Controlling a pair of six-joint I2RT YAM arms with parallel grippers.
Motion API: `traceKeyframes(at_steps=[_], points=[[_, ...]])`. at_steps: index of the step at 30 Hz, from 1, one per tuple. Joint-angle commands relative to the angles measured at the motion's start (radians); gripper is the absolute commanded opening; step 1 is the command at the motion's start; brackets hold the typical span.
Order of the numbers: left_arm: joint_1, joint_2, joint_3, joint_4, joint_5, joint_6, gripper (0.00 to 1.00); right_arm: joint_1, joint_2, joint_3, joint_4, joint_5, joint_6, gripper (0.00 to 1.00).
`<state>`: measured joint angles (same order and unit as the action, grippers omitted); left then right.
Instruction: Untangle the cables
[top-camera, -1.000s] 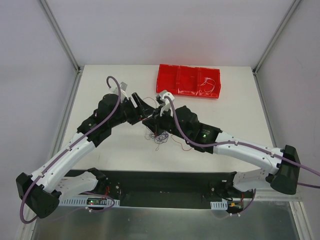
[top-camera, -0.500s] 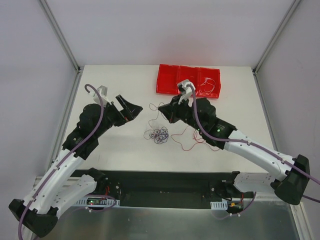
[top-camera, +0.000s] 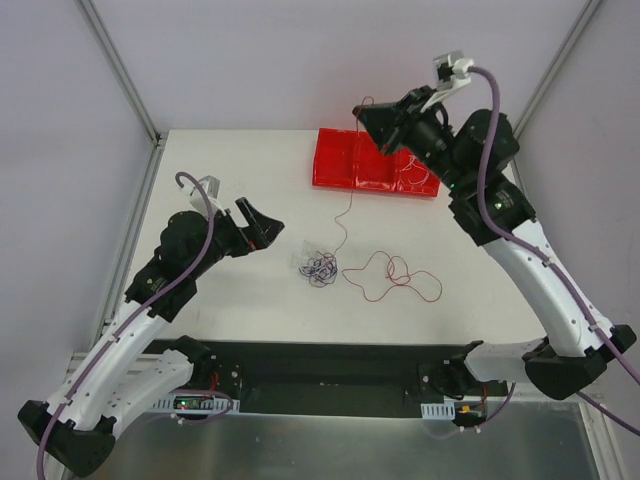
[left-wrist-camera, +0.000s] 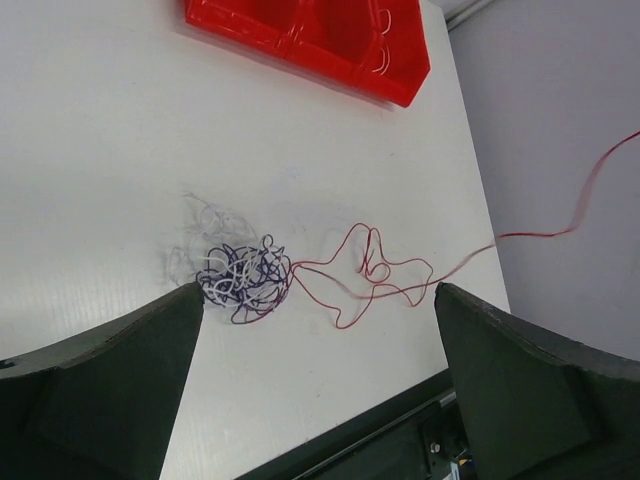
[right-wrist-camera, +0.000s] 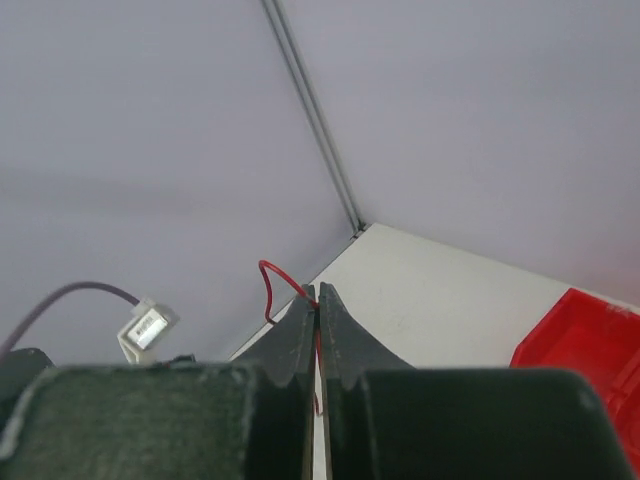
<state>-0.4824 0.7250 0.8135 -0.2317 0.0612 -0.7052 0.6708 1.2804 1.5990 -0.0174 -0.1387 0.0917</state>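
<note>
A small clump of white and dark purple-blue cables (top-camera: 320, 267) lies mid-table; it also shows in the left wrist view (left-wrist-camera: 240, 280). The red cable (top-camera: 392, 276) lies in loose loops to its right, and one strand rises to my right gripper (top-camera: 364, 112), held high above the red tray and shut on the red cable's end (right-wrist-camera: 270, 285). My left gripper (top-camera: 262, 222) is open and empty, left of the clump and apart from it. In the left wrist view the red cable (left-wrist-camera: 365, 270) runs off to the right and upward.
A red tray (top-camera: 375, 160) with three compartments sits at the table's back; its right compartment holds a thin white wire (top-camera: 420, 172). Metal frame posts stand at the back corners. A black base rail (top-camera: 320, 375) runs along the near edge.
My right gripper has risen high and to the back right, pulling the red cable out of the clump. My left arm has drawn back to the left and its jaws have opened.
</note>
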Motion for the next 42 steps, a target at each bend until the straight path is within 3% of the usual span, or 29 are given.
traceKeyframes(at_steps=[1, 11, 14, 17, 23, 26, 33, 34, 37, 39, 42], points=[[0.013, 0.030, 0.023, 0.005, 0.064, 0.033, 0.99, -0.066, 0.078, 0.165, -0.041, -0.064, 0.008, 0.00], [0.013, 0.060, 0.030, 0.012, 0.112, 0.076, 0.99, -0.149, 0.324, 0.706, -0.190, -0.096, 0.009, 0.00], [0.013, 0.080, 0.004, 0.132, 0.240, 0.137, 0.99, -0.149, 0.356, 0.795, -0.204, -0.134, 0.023, 0.00], [0.011, 0.145, -0.007, 0.297, 0.371, 0.165, 0.99, -0.151, 0.327, 0.736, -0.207, -0.137, 0.034, 0.00], [-0.034, 0.341, 0.032, 0.707, 0.466, 0.170, 0.99, -0.146, 0.180, 0.486, -0.108, -0.162, 0.068, 0.00], [-0.081, 0.471, 0.136, 0.772, 0.500, 0.245, 0.99, -0.146, 0.133, 0.412, -0.089, -0.167, 0.074, 0.00], [-0.143, 0.714, 0.321, 0.891, 0.644, 0.256, 0.99, -0.148, 0.051, 0.309, -0.055, -0.179, 0.097, 0.00], [-0.150, 0.737, 0.344, 0.882, 0.652, 0.260, 0.95, -0.146, 0.045, 0.302, -0.053, -0.182, 0.100, 0.00], [-0.156, 0.764, 0.391, 0.820, 0.695, 0.257, 0.67, -0.146, 0.016, 0.260, -0.050, -0.182, 0.102, 0.00], [-0.163, 0.748, 0.371, 0.837, 0.700, 0.251, 0.58, -0.148, -0.010, 0.225, -0.050, -0.179, 0.097, 0.00], [-0.182, 0.745, 0.386, 0.815, 0.732, 0.245, 0.23, -0.146, -0.045, 0.161, -0.044, -0.164, 0.092, 0.00]])
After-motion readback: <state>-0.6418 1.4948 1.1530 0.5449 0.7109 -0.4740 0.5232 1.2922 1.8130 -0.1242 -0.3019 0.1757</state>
